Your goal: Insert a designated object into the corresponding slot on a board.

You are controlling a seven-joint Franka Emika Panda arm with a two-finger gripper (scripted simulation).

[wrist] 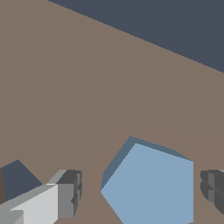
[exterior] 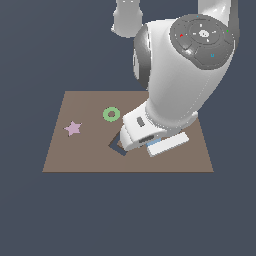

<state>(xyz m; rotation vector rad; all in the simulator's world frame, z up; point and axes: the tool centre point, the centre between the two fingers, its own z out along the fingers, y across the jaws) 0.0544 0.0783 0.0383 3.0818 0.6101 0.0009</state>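
Observation:
The light-blue pentagon block [wrist: 153,186] lies flat on the brown board [wrist: 87,87]. In the wrist view it sits between my two fingers [wrist: 68,194], with a gap on each side. My gripper [wrist: 141,190] is open and low over the block. In the exterior view the hand [exterior: 145,132] hides the block except for a sliver of light blue [exterior: 152,142]. A dark recess [exterior: 116,146] shows beside the hand, partly hidden, and its corner also shows in the wrist view [wrist: 17,183]. I cannot tell its shape, so I cannot say that it is the pentagon slot.
A green ring [exterior: 111,114] and a pink star [exterior: 73,128] lie on the board [exterior: 75,155] toward the exterior view's left. The arm's bulky body [exterior: 180,65] hangs over the board's right half. Dark floor surrounds the board.

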